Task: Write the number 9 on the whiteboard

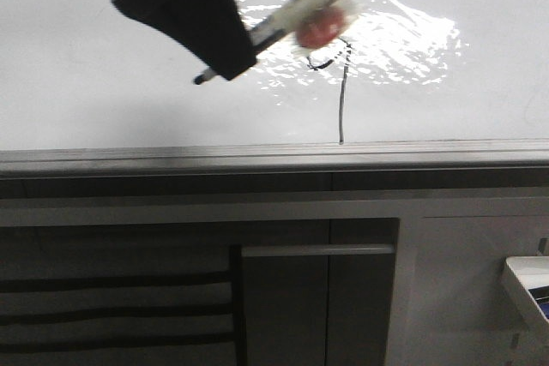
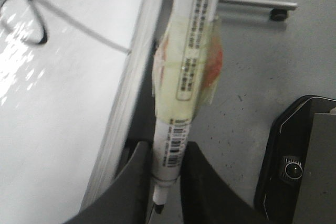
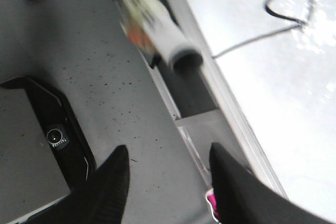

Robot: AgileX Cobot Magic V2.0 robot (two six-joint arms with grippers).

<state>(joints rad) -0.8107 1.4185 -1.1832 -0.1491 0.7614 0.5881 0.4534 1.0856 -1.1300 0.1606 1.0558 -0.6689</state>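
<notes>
The number 9 [image 1: 340, 92] stood drawn on the whiteboard [image 1: 103, 83], its tail running down to the board's grey edge strip [image 1: 171, 159], so the writing looked finished. The left gripper [image 2: 164, 182] was clamped on the marker [image 2: 184, 77], tip lifted clear; the right gripper [image 3: 168, 174] hung with fingers apart, holding nothing

Across the lower frame we saw dark cabinet panels [image 1: 283, 297]. We saw a speckled grey floor [image 3: 121, 93] beneath.
</notes>
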